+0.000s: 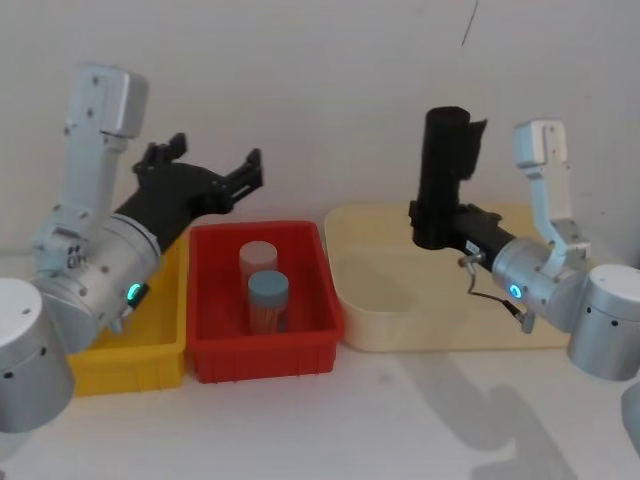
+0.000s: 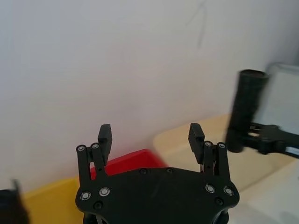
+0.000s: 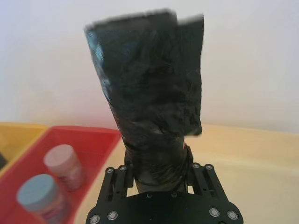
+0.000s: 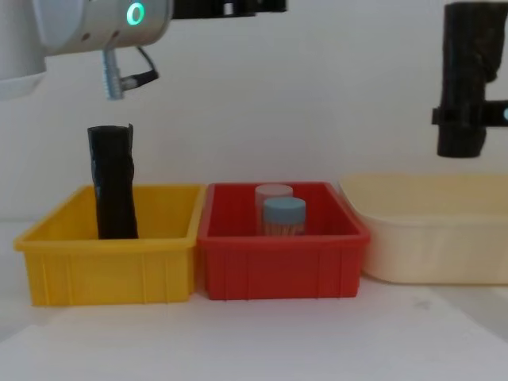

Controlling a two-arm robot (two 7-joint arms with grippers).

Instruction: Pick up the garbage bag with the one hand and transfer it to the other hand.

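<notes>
- Two hands hang above the white surface: the left hand, black and long-fingered on a green-lit silver wrist, hovers over the yellow plastic bin and red plastic bin, fingers spread wide with nothing between them.
- The right hand — slim black fingers, bluish ring light — is clamped on the lower end of the thick black rolled garbage bag, upright above the pale beige plastic tub, well apart from the left hand.
- Step: the bag sits in the receiving hand, so the handover looks complete.
- Next: a steady grip — the roll stands tall above the fingers and could tip.
</notes>
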